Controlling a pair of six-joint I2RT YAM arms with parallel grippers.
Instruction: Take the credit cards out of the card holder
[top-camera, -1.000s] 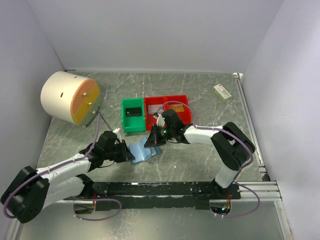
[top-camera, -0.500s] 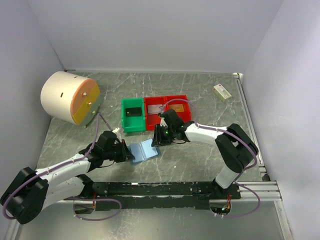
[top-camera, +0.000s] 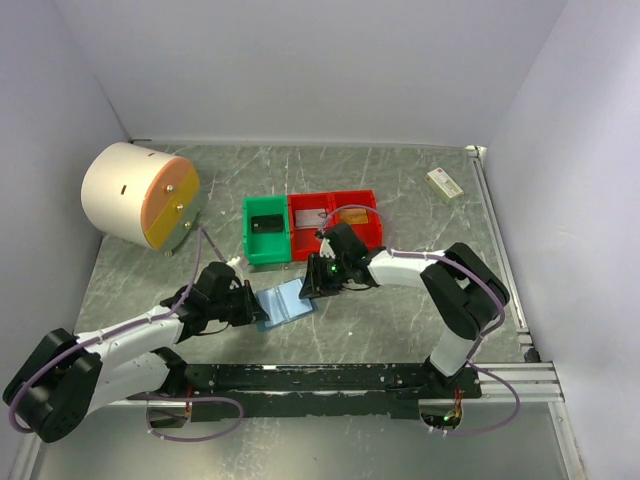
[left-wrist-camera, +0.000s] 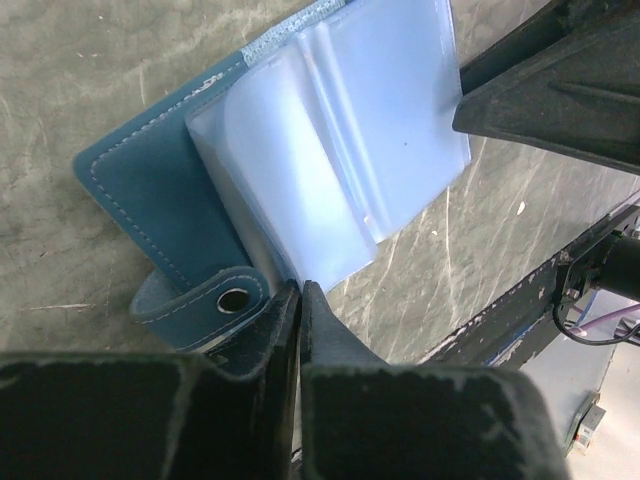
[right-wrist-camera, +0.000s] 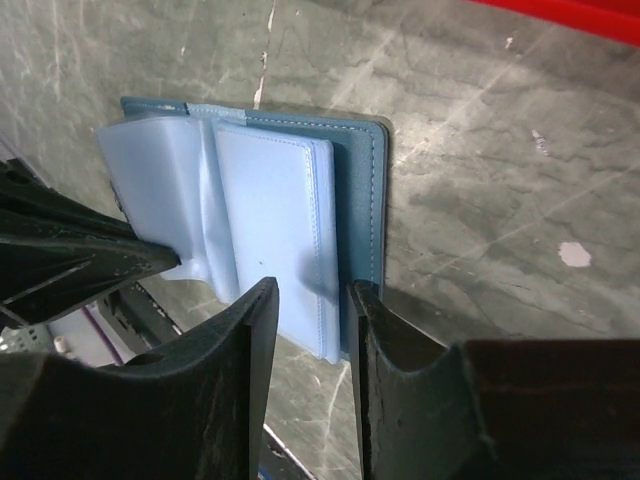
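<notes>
The blue card holder (top-camera: 285, 302) lies open on the marble table between my two grippers. Its blue cover (left-wrist-camera: 130, 190) carries pale clear sleeves (left-wrist-camera: 330, 160), with a snap strap (left-wrist-camera: 215, 298) at the near side. I cannot make out a credit card inside the sleeves. My left gripper (left-wrist-camera: 300, 290) is shut on the corner of a sleeve, at the holder's left end (top-camera: 260, 314). Over the holder's other end, my right gripper (right-wrist-camera: 310, 295) is open, its jaws straddling the edge of the sleeves and cover (right-wrist-camera: 360, 180) without pinching them.
A green bin (top-camera: 266, 244) and two joined red bins (top-camera: 335, 236) stand just behind the holder, with flat card-like pieces inside. A white drum with an orange face (top-camera: 135, 195) sits back left. A cream box (top-camera: 444, 184) lies back right.
My right gripper has opened, and the raised side of the holder has dropped flat on the table. My left gripper has closed further at the holder's left end.
</notes>
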